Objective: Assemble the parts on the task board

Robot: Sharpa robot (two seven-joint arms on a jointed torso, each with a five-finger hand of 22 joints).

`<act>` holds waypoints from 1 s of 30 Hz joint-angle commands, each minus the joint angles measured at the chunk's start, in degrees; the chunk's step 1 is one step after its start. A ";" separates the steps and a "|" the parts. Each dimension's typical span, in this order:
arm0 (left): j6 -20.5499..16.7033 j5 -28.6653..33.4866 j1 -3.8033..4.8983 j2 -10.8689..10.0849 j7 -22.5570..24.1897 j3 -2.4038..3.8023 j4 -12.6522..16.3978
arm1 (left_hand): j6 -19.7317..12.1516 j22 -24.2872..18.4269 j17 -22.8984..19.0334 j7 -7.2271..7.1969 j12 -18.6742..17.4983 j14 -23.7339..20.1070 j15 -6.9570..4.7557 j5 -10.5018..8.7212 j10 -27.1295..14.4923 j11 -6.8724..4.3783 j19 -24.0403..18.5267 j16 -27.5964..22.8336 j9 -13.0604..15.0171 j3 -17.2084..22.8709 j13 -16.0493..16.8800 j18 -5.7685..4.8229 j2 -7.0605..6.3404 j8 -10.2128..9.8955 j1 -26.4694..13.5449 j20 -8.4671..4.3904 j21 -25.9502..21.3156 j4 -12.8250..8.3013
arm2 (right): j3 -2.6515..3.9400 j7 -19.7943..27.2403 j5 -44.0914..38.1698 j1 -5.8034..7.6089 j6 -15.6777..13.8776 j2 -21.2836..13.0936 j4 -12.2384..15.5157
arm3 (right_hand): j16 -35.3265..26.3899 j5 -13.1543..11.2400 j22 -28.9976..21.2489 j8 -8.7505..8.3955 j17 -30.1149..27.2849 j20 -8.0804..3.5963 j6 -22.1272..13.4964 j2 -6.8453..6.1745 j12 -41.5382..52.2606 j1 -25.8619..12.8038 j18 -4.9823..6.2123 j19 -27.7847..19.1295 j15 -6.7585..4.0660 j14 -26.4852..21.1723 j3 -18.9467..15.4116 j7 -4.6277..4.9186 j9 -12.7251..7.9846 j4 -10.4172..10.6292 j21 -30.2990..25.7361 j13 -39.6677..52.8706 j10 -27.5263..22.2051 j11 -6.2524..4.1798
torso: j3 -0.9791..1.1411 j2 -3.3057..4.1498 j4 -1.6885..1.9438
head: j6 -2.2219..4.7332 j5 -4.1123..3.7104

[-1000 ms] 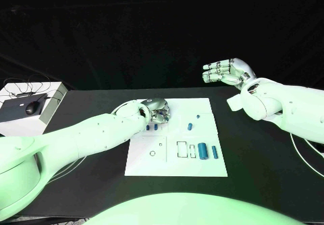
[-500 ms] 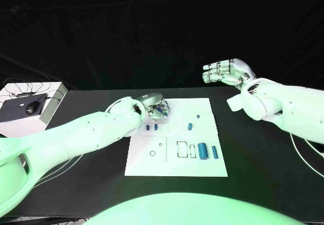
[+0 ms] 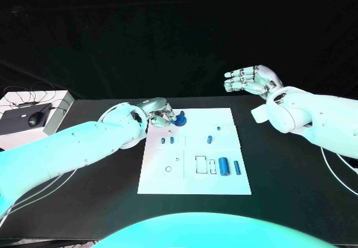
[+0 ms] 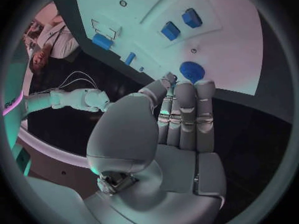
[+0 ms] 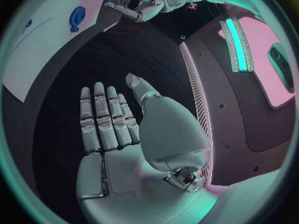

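The white task board (image 3: 195,181) lies mid-table. A round blue part (image 3: 180,120) sits near its far left corner, also in the left wrist view (image 4: 192,70) and the right wrist view (image 5: 77,15). My left hand (image 3: 160,113) hovers just left of that part, fingers bent towards the thumb, holding a small blue piece. Two small blue pieces (image 3: 167,140), another (image 3: 210,138) and a tiny one (image 3: 219,127) lie mid-board. A thick blue cylinder (image 3: 224,166) and a slimmer one (image 3: 237,167) lie at the right. My right hand (image 3: 250,80) is raised beyond the table's far edge, open and empty (image 5: 106,124).
A white box (image 3: 56,111) carrying a black device and a mouse (image 3: 33,120) stands at the table's left edge. Printed outlines (image 3: 201,164) mark the board. Cables (image 3: 339,165) trail at the right edge.
My left hand has drawn back to the left off the board's corner, uncovering the round blue part, which now lies free. The right hand has stayed still.
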 commanded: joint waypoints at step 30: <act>0.42 -1.46 -3.04 0.84 1.18 -0.23 -4.25 | -0.21 2.50 0.28 -0.01 0.18 -0.31 -0.19 0.19 -0.28 0.32 -0.29 -0.33 0.05 -0.28 0.04 0.91 -0.01 -0.08 -0.08 0.05 0.30 0.01 | 0.04 0.62 -0.25 -0.04 0.45 0.26 -0.10 | -0.17 0.16 -0.08 -0.15 -0.07 -0.29 0.29 -0.01 -0.09 -0.44 0.27 -0.09 -0.10 0.11 0.39 -0.10 0.02 0.10 0.11 0.04 0.11 -0.21 | -0.03 0.03 -0.10 | 0.00 0.45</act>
